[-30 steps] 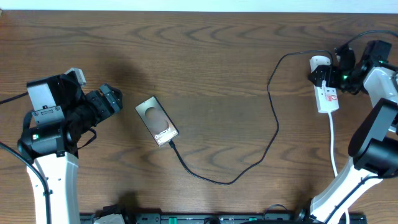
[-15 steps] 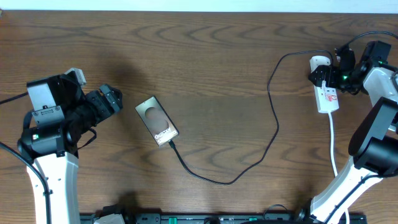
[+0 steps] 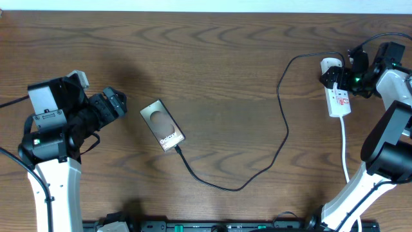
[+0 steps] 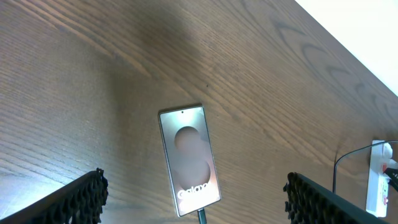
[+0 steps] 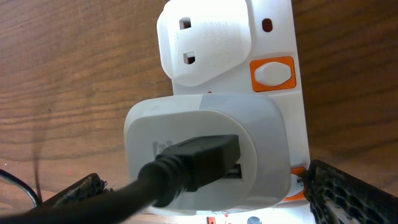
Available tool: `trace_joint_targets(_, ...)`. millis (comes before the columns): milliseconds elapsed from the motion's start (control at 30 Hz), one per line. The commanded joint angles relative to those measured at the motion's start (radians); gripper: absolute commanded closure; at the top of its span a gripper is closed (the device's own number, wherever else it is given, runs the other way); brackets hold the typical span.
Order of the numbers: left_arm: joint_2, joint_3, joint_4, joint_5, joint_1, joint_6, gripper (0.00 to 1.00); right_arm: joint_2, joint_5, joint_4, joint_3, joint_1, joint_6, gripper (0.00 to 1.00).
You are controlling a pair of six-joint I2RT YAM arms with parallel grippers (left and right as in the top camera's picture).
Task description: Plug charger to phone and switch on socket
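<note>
L gripper (image 3: 120, 103) is being held spread wide, just left of the phone (image 3: 163, 125), not touching it. Phone is lying flat on the table (image 3: 225, 58) w/ the charger (image 3: 284, 138) tip plugged in. R gripper (image 3: 343, 72) is being held fully spread, astride the socket (image 3: 340, 102), over the charger's adapter (image 5: 205, 149).

We see the phone (image 3: 162, 125) lying left of centre on the counter (image 3: 219, 58), its charger (image 3: 286, 132) looping rightward to the socket (image 3: 338, 100) at the far right.

We see a robotics lab bench: a wood-grain table (image 3: 225, 51) with a white left arm (image 3: 55, 187) and right arm (image 3: 353, 190) by a black rail (image 3: 212, 226).
</note>
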Motion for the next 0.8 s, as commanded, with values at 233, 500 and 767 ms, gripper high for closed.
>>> trace_joint_targets(233, 0.004, 0.006, -0.003, -0.009, 0.0, 0.017, 0.1, 0.018, -0.053, -0.024, 0.0, 0.026, 0.029, 0.01)
trace_joint_targets(500, 0.004, 0.006, -0.003, -0.009, 0.0, 0.017, 0.1, 0.018, -0.002, -0.054, 0.023, 0.026, 0.006, 0.01)
trace_joint_targets(767, 0.004, 0.006, -0.003, -0.009, 0.0, 0.017, 0.1, 0.018, -0.007, -0.053, 0.028, 0.026, -0.007, 0.01)
